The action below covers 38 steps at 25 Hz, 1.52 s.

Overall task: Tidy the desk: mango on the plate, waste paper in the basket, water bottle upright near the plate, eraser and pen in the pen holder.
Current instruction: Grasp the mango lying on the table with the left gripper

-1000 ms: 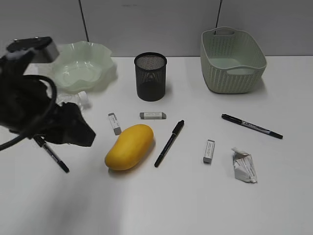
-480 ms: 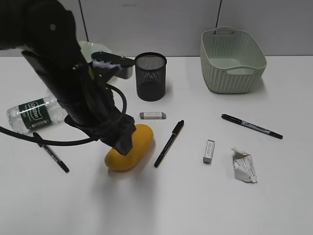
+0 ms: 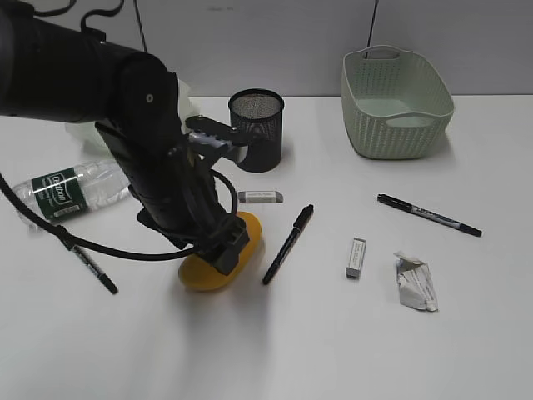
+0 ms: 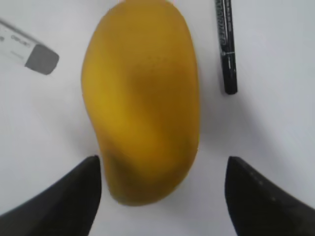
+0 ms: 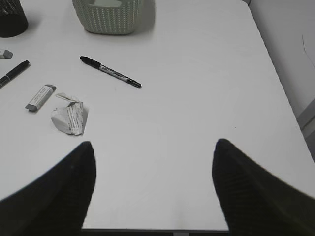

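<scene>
Left gripper [image 4: 162, 196]: mine, jaws spread wide, one finger on each side of the mango's near end, gripping nothing; I cannot tell whether either finger touches the fruit.
Right gripper [image 5: 152, 191]: mine, jaws wide apart over bare desk near its front edge, holding nothing.
Mango [image 4: 142, 98]: lying on the desk [image 3: 333, 333], between a grey-and-white eraser [image 4: 30, 48] and a black pen [image 4: 226, 46].
Water bottle [image 3: 75, 190]: on its side at the left, well apart from the mango.
Plate [image 3: 187, 100]: mostly hidden behind my left arm, at the back left.
Pen holder [image 3: 256, 129]: upright, behind the mango.
Basket [image 3: 396, 100]: back right corner.
Waste paper [image 5: 70, 118]: front right, just beside another eraser [image 5: 40, 97].
Second pen [image 5: 110, 72]: between basket and waste paper.
Third pen [image 3: 87, 262]: far left, in front of the bottle.
</scene>
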Each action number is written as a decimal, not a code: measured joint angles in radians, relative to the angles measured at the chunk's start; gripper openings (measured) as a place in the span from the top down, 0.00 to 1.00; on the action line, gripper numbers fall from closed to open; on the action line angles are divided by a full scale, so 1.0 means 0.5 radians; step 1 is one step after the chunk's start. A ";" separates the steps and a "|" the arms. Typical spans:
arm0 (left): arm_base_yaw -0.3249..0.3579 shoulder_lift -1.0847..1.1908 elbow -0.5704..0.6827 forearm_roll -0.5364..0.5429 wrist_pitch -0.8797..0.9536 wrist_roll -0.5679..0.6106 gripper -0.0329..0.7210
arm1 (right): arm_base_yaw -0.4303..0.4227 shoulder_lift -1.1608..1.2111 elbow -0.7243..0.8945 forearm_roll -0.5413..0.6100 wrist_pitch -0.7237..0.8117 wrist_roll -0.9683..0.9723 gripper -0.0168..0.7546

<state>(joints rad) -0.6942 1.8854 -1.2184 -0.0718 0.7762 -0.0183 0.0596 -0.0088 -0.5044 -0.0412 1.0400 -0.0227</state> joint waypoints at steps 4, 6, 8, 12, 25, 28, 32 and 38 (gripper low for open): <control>0.000 0.049 -0.001 0.005 -0.061 -0.018 0.17 | 0.000 0.000 0.000 0.000 0.000 0.000 0.22; 0.000 0.065 -0.001 0.005 -0.074 -0.045 0.17 | 0.000 0.000 0.000 0.000 0.000 0.000 0.22; 0.000 0.086 -0.001 0.006 -0.084 -0.100 0.17 | 0.000 0.000 0.000 0.000 0.000 0.000 0.22; 0.000 0.137 -0.002 0.011 -0.121 -0.137 0.17 | 0.000 0.000 0.000 0.000 0.000 0.000 0.22; 0.000 0.251 -0.002 0.011 -0.232 -0.256 0.17 | 0.000 0.000 0.000 0.000 0.000 0.000 0.22; 0.000 0.254 -0.002 0.011 -0.234 -0.263 0.18 | 0.000 0.000 0.000 0.000 0.000 0.002 0.22; 0.000 0.254 -0.006 0.011 -0.222 -0.264 0.23 | 0.000 0.000 0.000 0.000 0.000 0.002 0.22; 0.000 0.223 -0.006 0.011 -0.169 -0.266 0.23 | 0.000 0.000 0.000 0.000 0.000 0.000 0.22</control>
<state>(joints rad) -0.6942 1.9969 -1.2215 -0.0663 0.6917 -0.1514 0.0596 -0.0088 -0.5044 -0.0412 1.0399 -0.0225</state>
